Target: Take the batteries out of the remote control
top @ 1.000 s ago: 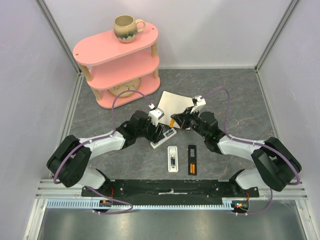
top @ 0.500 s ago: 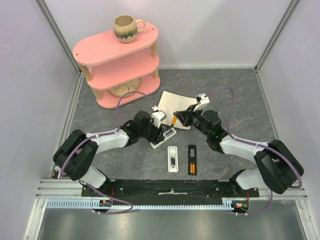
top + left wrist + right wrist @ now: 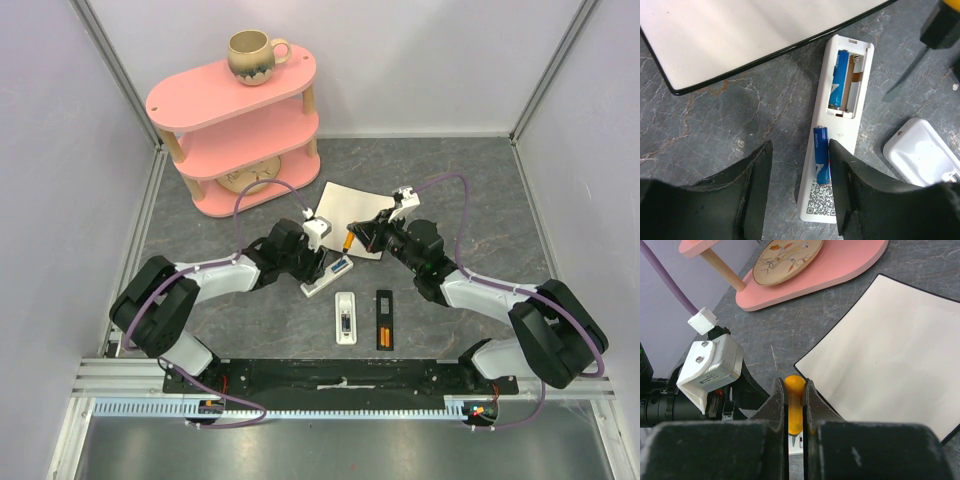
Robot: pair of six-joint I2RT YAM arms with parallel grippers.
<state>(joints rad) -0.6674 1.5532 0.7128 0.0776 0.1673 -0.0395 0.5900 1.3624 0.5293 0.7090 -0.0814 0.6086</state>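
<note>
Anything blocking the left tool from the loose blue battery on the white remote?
Nothing visible. The small blue cylindrical battery lies bare on the white plastic remote, between the left tool's open fingers, close beside one.

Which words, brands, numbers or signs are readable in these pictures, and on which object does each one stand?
"HUATAI": on the loose blue battery lying on the white remote.
QR code on that remote: print beside it too small to read.
Blue battery in the compartment: lettering too blurred.
</note>
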